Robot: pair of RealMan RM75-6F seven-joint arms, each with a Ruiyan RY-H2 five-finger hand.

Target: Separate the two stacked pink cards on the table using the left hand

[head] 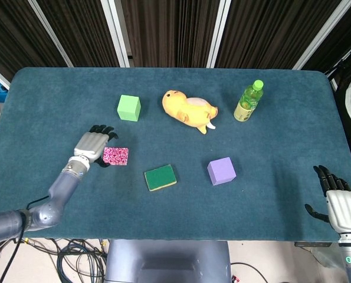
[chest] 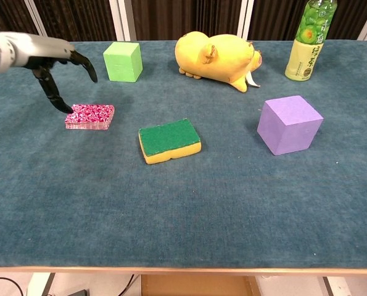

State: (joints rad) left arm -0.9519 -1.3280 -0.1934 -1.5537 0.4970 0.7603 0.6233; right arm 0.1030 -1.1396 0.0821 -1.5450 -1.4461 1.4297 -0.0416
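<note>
The stacked pink patterned cards (head: 115,155) (chest: 89,116) lie flat on the blue table (head: 281,141), left of centre. My left hand (head: 92,144) (chest: 55,60) hovers just left of the stack, fingers spread and holding nothing. In the chest view its thumb reaches down to the stack's left edge; I cannot tell whether it touches. My right hand (head: 341,205) rests open at the table's front right corner, away from everything, and is absent from the chest view.
A green cube (head: 128,108) stands behind the cards. A green-and-yellow sponge (head: 160,177) lies to their right front. Further right are a purple cube (head: 221,171), a yellow plush toy (head: 189,110) and a green bottle (head: 248,101).
</note>
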